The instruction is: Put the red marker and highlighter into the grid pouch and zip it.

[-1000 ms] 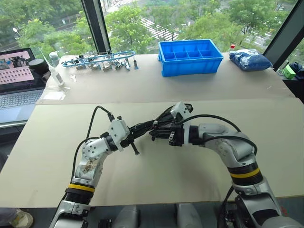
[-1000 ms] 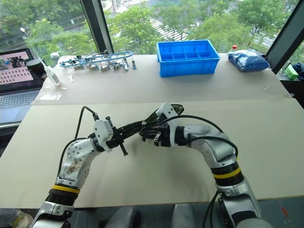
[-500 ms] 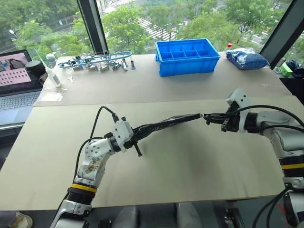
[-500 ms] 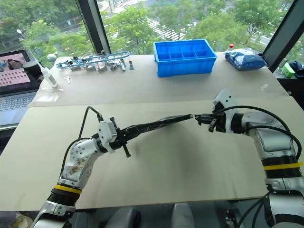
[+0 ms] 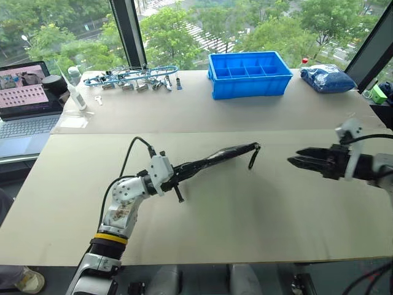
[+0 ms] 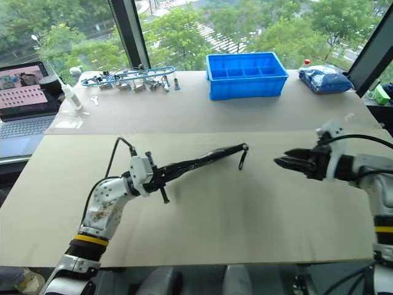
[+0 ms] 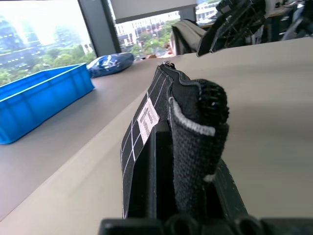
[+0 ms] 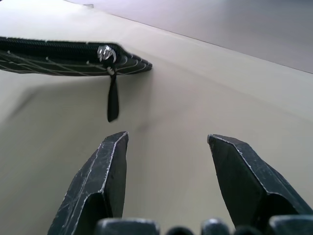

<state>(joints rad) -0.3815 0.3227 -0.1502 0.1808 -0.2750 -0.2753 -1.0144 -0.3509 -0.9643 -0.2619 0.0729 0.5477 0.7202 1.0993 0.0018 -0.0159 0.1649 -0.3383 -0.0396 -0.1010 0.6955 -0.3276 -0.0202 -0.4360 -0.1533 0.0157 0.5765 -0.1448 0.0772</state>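
- The left gripper (image 5: pixel 174 182) is in the lower left part of the head view. Its fingers are clenched on one short end of the grid pouch (image 5: pixel 215 160).
- In the left wrist view, that end of the grid pouch sits squeezed between the two black fingers (image 7: pixel 146 191). You can see its white lines and its small white label (image 7: pixel 146 119).
- The grid pouch sticks out from the left fingers up toward the middle of the frame. It hangs in the air above the pale surface (image 5: pixel 202 227), and its dark shadow lies under it.
- At the far end of the grid pouch, near the middle of the frame, the black pull cord (image 5: pixel 252 157) hangs down loose. In the right wrist view the silver zipper slider (image 8: pixel 105 53) sits at that same end of the pouch.
- The right gripper (image 5: pixel 295 161) is at the right side of the frame. Its fingers are released and spread apart, and they grasp nothing.
- The right fingers point at the cord end of the grid pouch. They are near it but do not touch it. Bare surface lies between them.
- The red marker and the highlighter cannot be seen, so I cannot tell where they are.
- Farther back, in the upper middle of the frame, stands a blue bin (image 5: pixel 249 74).
- A laptop (image 5: pixel 24 98) is at the upper left.
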